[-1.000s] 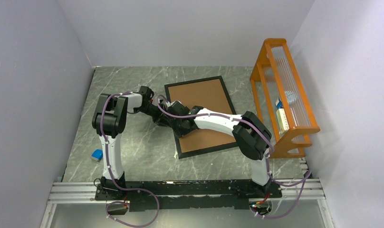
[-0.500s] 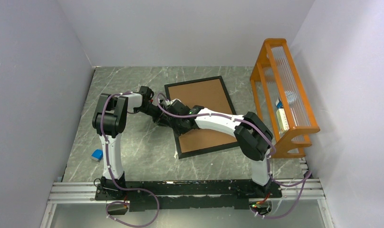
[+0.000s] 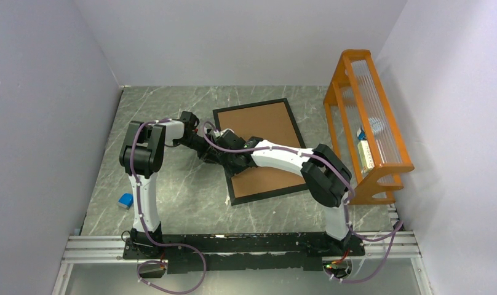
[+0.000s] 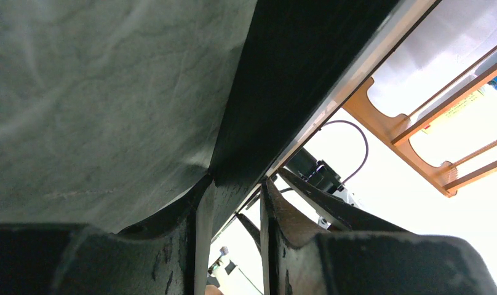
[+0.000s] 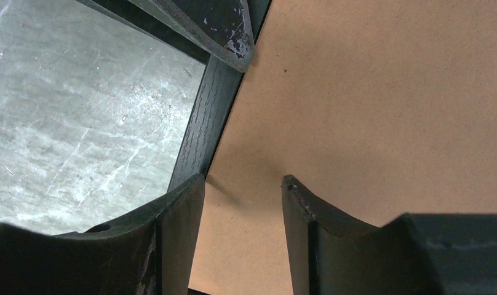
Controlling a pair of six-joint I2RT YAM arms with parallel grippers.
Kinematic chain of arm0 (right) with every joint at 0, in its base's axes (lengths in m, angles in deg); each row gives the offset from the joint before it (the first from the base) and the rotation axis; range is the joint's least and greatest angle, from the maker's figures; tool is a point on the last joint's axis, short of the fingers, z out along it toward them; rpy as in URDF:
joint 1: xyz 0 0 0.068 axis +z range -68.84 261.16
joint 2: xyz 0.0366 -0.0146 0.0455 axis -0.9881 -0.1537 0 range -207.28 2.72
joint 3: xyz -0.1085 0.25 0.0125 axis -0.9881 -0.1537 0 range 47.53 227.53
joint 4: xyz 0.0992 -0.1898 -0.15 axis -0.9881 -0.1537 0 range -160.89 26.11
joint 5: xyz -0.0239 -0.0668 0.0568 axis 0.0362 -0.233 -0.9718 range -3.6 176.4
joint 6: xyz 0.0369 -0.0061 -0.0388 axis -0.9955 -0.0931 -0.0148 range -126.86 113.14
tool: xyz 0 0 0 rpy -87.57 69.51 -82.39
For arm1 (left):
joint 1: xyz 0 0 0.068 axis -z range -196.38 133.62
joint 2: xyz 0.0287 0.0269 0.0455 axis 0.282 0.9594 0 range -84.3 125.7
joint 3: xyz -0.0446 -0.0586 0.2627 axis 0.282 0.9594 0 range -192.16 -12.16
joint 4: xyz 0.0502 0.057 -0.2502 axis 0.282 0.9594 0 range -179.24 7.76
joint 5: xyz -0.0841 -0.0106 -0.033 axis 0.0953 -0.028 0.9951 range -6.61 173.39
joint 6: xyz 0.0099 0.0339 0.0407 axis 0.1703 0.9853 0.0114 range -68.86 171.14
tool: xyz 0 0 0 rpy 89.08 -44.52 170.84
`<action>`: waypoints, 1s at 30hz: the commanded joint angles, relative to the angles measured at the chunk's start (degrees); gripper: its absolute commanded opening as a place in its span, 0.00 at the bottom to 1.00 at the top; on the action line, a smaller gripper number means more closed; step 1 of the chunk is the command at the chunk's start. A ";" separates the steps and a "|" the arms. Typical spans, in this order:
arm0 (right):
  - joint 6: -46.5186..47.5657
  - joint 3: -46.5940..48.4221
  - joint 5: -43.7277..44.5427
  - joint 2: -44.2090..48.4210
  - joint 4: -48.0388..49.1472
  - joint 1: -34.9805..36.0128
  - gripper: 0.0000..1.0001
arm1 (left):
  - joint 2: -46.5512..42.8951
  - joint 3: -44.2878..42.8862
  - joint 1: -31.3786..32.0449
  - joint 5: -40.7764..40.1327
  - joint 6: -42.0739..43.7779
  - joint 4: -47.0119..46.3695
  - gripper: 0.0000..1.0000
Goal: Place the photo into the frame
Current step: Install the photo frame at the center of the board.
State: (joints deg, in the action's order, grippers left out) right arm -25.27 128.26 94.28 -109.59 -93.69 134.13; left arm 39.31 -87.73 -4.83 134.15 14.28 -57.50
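Left gripper (image 4: 235, 182) pinched the frame (image 4: 283, 74) by its left edge; right gripper (image 5: 242, 179) hung open above the board (image 5: 369, 110); photo unseen, seemingly inside.

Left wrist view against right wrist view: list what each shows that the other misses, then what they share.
Only the left wrist view: the orange rack, seen beyond the frame.
Only the right wrist view: the brown backing board.
Both: the open right gripper, the frame's black side rail, the left gripper closed on that rail, and the marbled table beside it.
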 commanded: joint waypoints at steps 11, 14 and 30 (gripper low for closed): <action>4.80 -2.71 3.06 -1.51 0.26 0.50 0.40 | 6.10 2.34 1.98 -16.45 3.19 2.43 0.26; 6.17 -4.40 3.66 -1.40 0.84 0.42 0.35 | 6.19 2.02 1.98 -18.43 3.37 3.77 0.25; 7.72 -7.75 3.69 1.46 2.07 0.03 0.28 | 7.09 1.16 1.98 -21.25 3.50 6.16 0.24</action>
State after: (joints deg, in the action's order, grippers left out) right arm -18.98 122.49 96.27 -107.80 -85.28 135.07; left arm 40.12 -89.87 -4.66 132.95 14.50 -53.96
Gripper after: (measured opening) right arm 0.267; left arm 0.339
